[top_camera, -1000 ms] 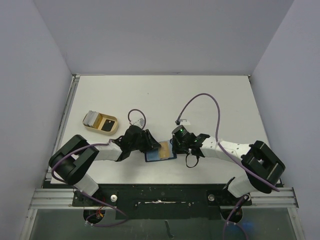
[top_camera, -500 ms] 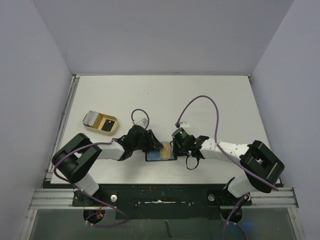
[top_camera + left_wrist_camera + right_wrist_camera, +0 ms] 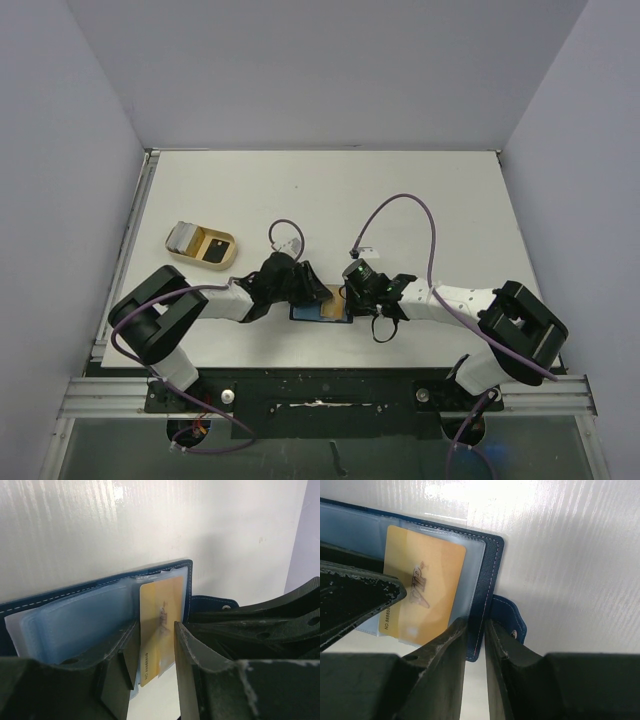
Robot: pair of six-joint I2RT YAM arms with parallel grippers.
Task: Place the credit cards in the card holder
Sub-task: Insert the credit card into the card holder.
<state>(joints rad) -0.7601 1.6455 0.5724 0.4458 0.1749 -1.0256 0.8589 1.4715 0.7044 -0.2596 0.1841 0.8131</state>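
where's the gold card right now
In the top view the gold card sits partway in the open card holder at the table's front middle, between the left hand and the right hand.

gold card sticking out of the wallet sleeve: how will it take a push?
The gold card looks flat and straight-edged, so probably stiff enough to push edge-on. Its face and the clear sleeve look glossy, so it likely slides easily. Thin and light, it may skew.
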